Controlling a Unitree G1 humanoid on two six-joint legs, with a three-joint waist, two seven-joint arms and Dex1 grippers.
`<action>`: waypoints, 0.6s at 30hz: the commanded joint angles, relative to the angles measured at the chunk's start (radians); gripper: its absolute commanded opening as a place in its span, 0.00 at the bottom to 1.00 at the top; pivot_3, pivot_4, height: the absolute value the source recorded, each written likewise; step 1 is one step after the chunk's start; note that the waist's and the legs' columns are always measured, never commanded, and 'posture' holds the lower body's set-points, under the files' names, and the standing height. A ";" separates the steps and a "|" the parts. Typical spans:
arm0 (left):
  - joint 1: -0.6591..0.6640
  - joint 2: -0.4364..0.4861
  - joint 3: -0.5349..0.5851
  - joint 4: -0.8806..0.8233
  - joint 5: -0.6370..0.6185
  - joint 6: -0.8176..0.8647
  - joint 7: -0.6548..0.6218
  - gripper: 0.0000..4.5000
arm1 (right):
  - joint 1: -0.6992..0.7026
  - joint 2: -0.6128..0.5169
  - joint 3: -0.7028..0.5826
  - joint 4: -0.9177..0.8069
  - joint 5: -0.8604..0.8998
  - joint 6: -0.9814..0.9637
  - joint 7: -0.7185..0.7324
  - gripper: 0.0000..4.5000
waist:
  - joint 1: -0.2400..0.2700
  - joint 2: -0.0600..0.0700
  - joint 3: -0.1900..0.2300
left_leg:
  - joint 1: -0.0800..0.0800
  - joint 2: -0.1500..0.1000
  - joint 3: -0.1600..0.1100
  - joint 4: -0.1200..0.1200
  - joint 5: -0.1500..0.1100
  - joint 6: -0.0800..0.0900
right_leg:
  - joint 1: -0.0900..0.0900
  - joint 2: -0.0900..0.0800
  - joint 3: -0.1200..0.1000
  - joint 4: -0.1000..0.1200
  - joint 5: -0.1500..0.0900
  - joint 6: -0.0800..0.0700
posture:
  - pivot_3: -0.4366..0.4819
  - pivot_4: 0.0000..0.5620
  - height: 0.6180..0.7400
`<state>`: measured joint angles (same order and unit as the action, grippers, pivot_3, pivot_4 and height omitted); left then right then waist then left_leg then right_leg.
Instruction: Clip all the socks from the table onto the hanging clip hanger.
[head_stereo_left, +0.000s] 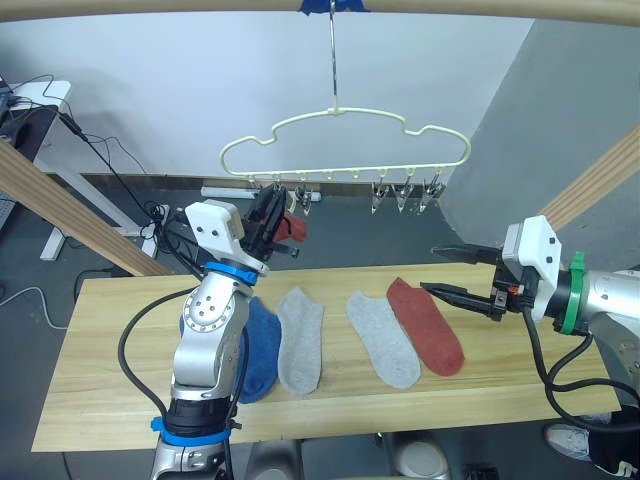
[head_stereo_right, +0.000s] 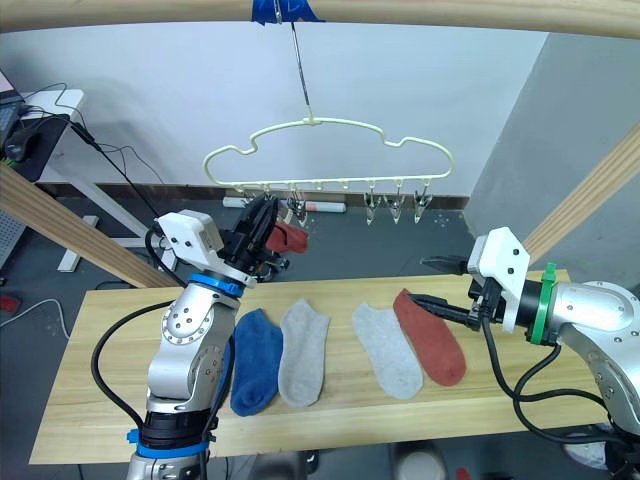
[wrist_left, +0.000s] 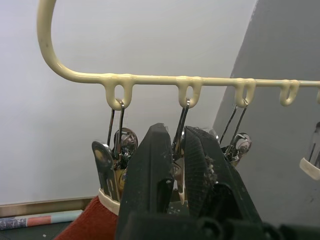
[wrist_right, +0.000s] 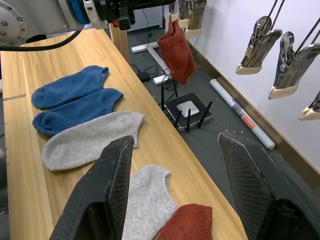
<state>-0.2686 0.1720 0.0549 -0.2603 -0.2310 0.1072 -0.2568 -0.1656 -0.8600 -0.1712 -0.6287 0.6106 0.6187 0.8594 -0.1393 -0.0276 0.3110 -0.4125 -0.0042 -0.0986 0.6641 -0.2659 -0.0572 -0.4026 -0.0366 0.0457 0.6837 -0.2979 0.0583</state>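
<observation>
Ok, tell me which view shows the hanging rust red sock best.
Right wrist view: the rust red knit sock hangs whole from a clip. Both eye views show it partly behind the left end effector; the left wrist view catches its edge.

The desk (head_stereo_left: 120, 400) is light yellowish wood with visible grain running along its planks. On it lie two royal blue socks (wrist_right: 75, 100), the nearer one (head_stereo_right: 255, 358) a plain, even blue; beside them a light grey sock (head_stereo_left: 300, 338), then a second light grey sock (head_stereo_left: 383, 340), then a rust red sock (head_stereo_left: 427, 325), all unpatterned knit. Above the desk the clip hanger (head_stereo_left: 345, 140) is pale yellow wire with silvery metal clips, cream at their tips. Another rust red sock (wrist_right: 177, 50) hangs from it. The left pincer (head_stereo_left: 268, 222) and the right pincer (head_stereo_left: 462, 275) have black fingers on white housings.
</observation>
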 joint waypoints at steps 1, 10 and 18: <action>0.007 0.017 0.017 -0.035 -0.016 -0.006 -0.017 0.06 | 0.043 -0.024 0.025 -0.030 -0.051 0.018 -0.037 0.63 | 0.000 0.000 0.000 | 0.000 0.000 0.000 0.000 0.000 0.000 | 0.000 0.000 0.000 0.000 0.000 0.000 | 0.16 0.56 1.00; 0.019 0.101 0.036 -0.095 -0.086 0.058 -0.100 0.06 | 0.133 0.181 0.283 0.042 -0.346 0.068 -0.400 1.00 | -0.001 0.000 0.000 | 0.000 0.001 -0.001 0.000 0.000 0.000 | -0.001 0.000 -0.001 0.001 0.000 0.000 | 0.20 0.59 1.00; 0.020 0.128 0.034 -0.143 -0.130 0.132 -0.128 0.06 | 0.093 0.417 0.433 0.362 -0.570 -0.086 -0.588 1.00 | 0.000 0.001 0.001 | 0.001 0.000 -0.001 0.000 0.001 0.000 | -0.002 0.000 0.001 0.005 0.000 0.000 | 0.23 0.60 1.00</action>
<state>-0.2485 0.2925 0.0847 -0.3541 -0.3445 0.2379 -0.3816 -0.0690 -0.4508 0.2613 -0.2851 0.0708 0.5756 0.3009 -0.1389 -0.0265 0.3119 -0.4115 -0.0038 -0.0993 0.6642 -0.2652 -0.0570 -0.4048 -0.0369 0.0462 0.6889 -0.2978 0.0582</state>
